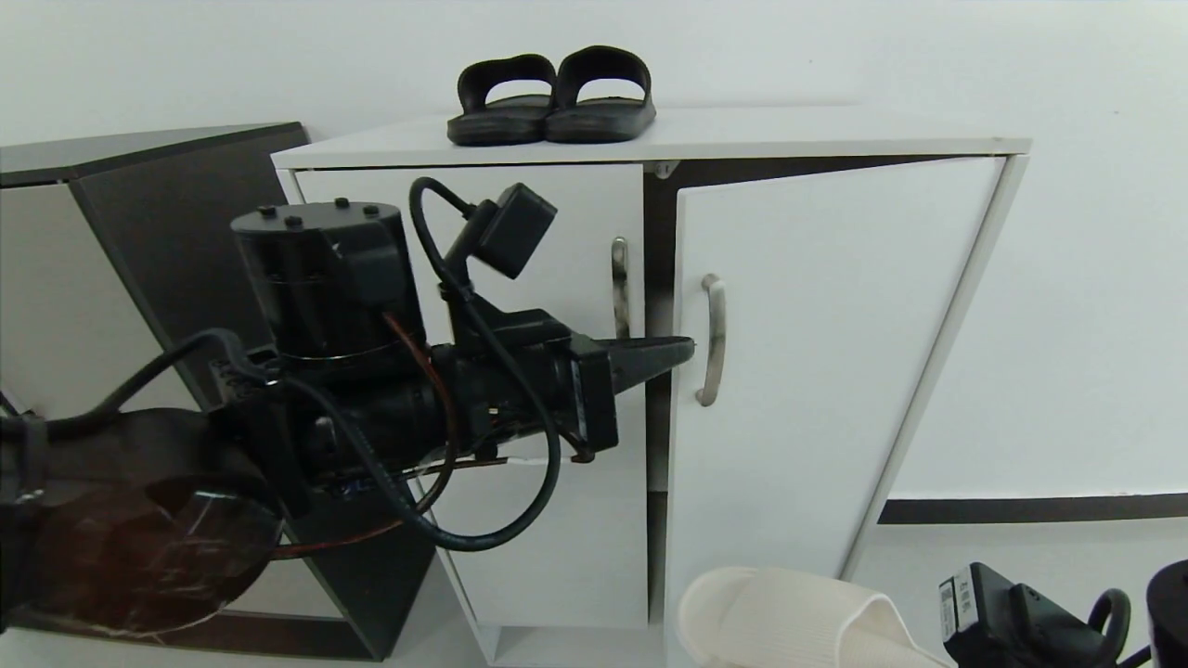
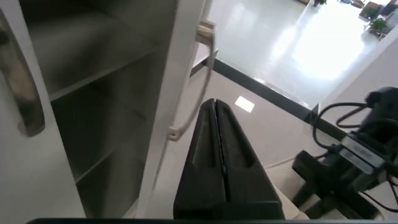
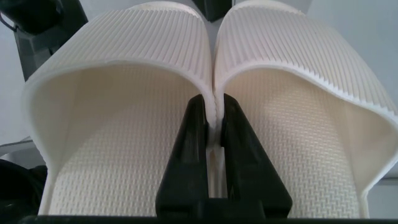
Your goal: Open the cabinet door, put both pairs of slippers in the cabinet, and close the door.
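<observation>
A pair of black slippers [image 1: 552, 97] stands on top of the white cabinet [image 1: 789, 139]. The cabinet's right door [image 1: 817, 353] is slightly ajar, leaving a dark gap. My left gripper [image 1: 682, 351] is shut, its tip in that gap just beside the right door's handle [image 1: 713, 339]. In the left wrist view the shut gripper [image 2: 215, 102] points past the door edge and handle [image 2: 193, 87], with shelves [image 2: 93, 68] showing inside. My right gripper [image 3: 214, 106] is shut on the touching inner walls of the white slippers [image 3: 124, 124], which are held low in front of the cabinet [image 1: 789, 617].
A dark grey cabinet [image 1: 176, 213] stands close on the left of the white one. The left door is closed, with its handle [image 1: 619, 288] next to the gap. Light floor and a dark baseboard [image 1: 1030, 508] lie to the right.
</observation>
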